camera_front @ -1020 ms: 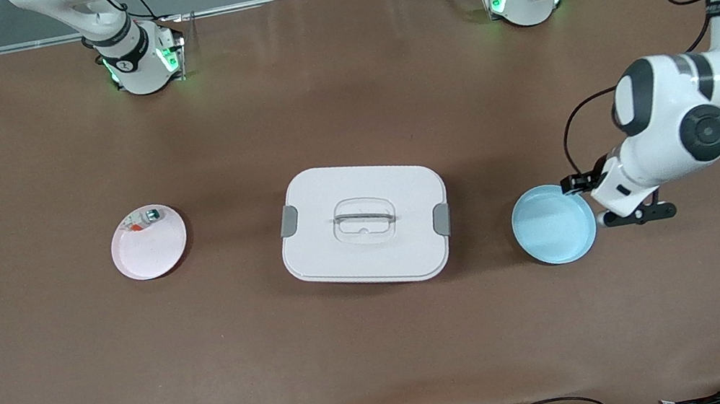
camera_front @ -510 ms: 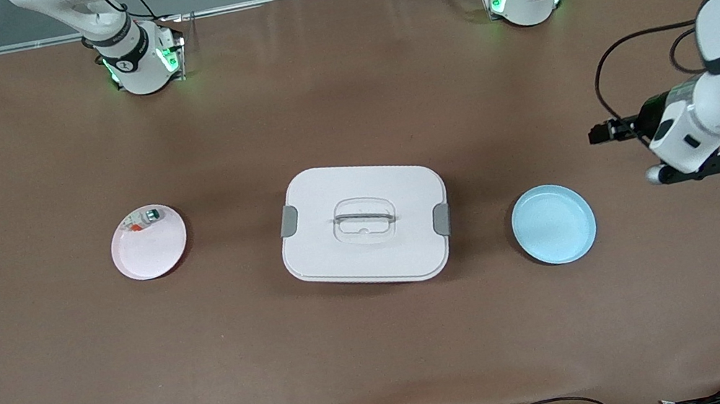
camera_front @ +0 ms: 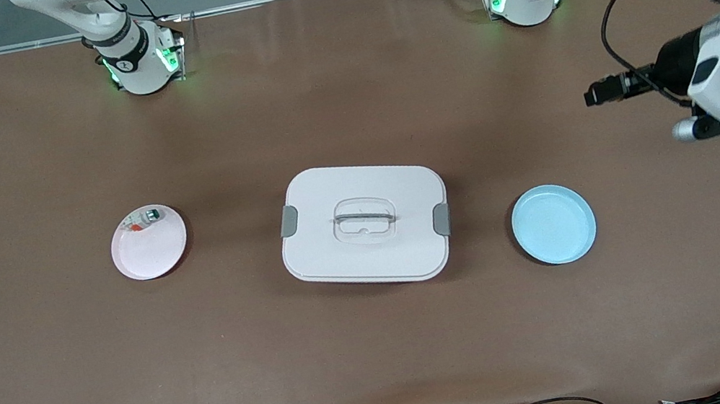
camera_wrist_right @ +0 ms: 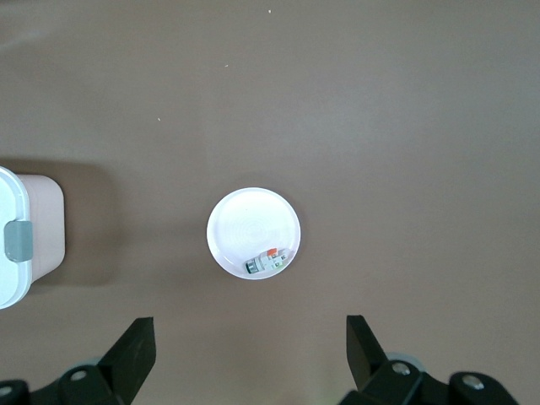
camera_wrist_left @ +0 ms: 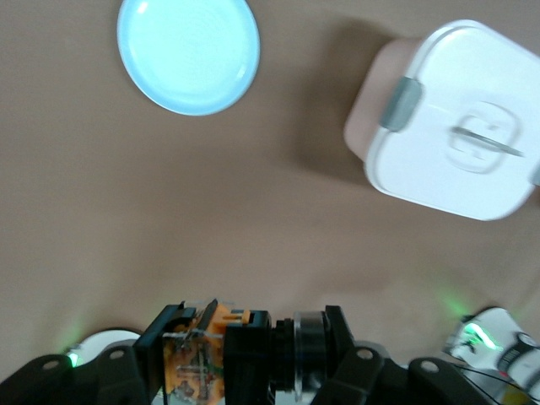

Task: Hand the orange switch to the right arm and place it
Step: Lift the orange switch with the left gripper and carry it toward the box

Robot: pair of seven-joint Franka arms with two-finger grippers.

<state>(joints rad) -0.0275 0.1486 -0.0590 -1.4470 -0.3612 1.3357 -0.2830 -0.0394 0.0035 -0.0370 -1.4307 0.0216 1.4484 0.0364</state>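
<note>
Grip on the orange switch (camera_wrist_left: 198, 359) lies with the left hand (camera_wrist_left: 207, 333), whose black fingers (camera_wrist_left: 246, 337) stand wide apart on the part's sides. In the front view that hand (camera_front: 597, 95) hangs in the air over bare brown surface (camera_front: 386, 358) toward the left arm's end, pointing sideways; the switch itself cannot be made out there. The light blue plate (camera_front: 554, 224) lies on the surface nearer the front camera than the spot under that hand, with nothing on it. A white lidded box (camera_front: 363, 223) with grey latches sits mid-surface. Toward the right arm's end a pink plate (camera_front: 148, 248) carries a small white-grey part (camera_front: 143, 218) with a red-orange bit, at the rim. The right hand (camera_wrist_right: 251, 354) hangs high over the surface beside that plate, fingers spread wide and holding nothing.
</note>
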